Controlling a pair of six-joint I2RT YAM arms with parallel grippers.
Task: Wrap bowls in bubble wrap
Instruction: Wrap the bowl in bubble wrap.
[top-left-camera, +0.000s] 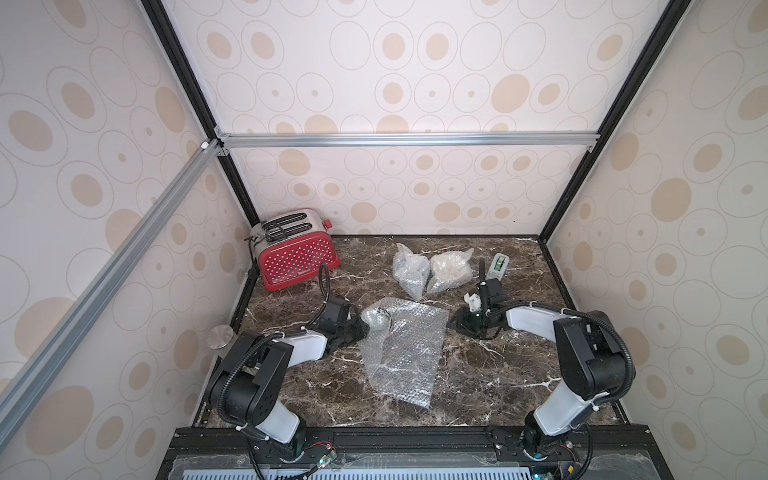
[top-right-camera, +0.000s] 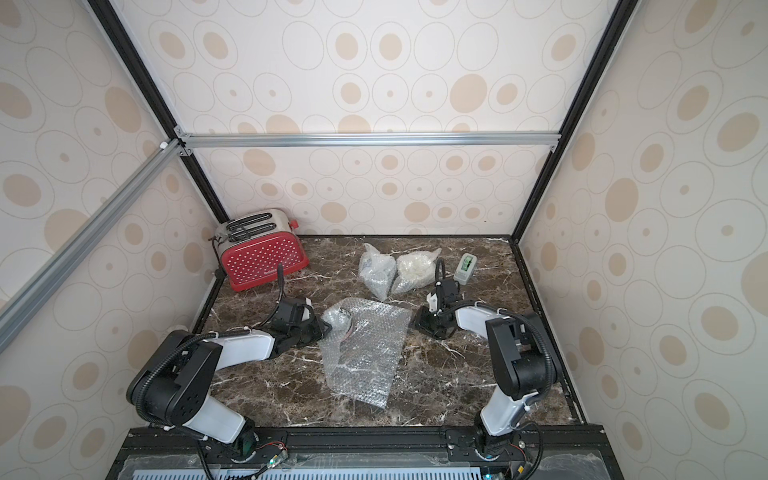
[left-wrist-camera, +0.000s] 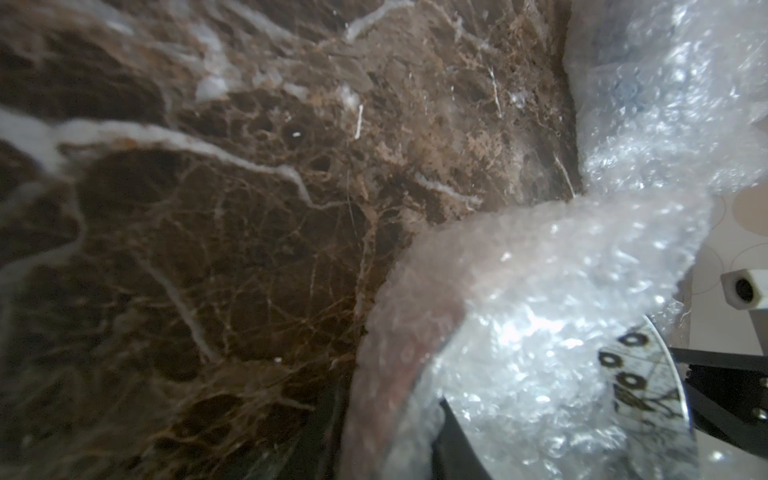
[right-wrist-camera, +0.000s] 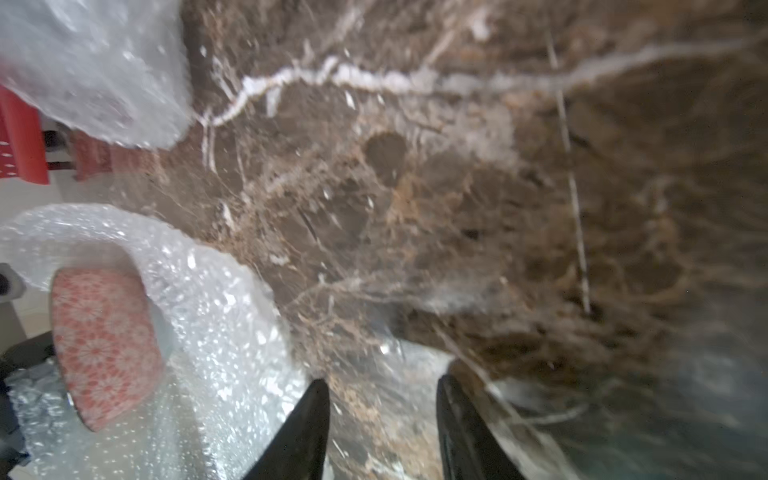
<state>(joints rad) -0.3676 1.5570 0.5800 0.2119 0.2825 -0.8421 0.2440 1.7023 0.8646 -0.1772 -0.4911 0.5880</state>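
Observation:
A clear bubble wrap sheet lies crumpled mid-table. At its far left corner a bowl stands on edge, partly covered by the wrap. It is white with black marks inside and red-patterned outside. My left gripper is shut on the bowl's rim together with a fold of wrap. My right gripper is open at the sheet's right edge, with bare marble under its spread fingers. Two wrapped bundles sit behind.
A red dotted toaster stands at the back left corner. A white and green tape dispenser is at the back right, just behind the right wrist. A round metal disc sits off the table's left edge. The marble table is walled on three sides.

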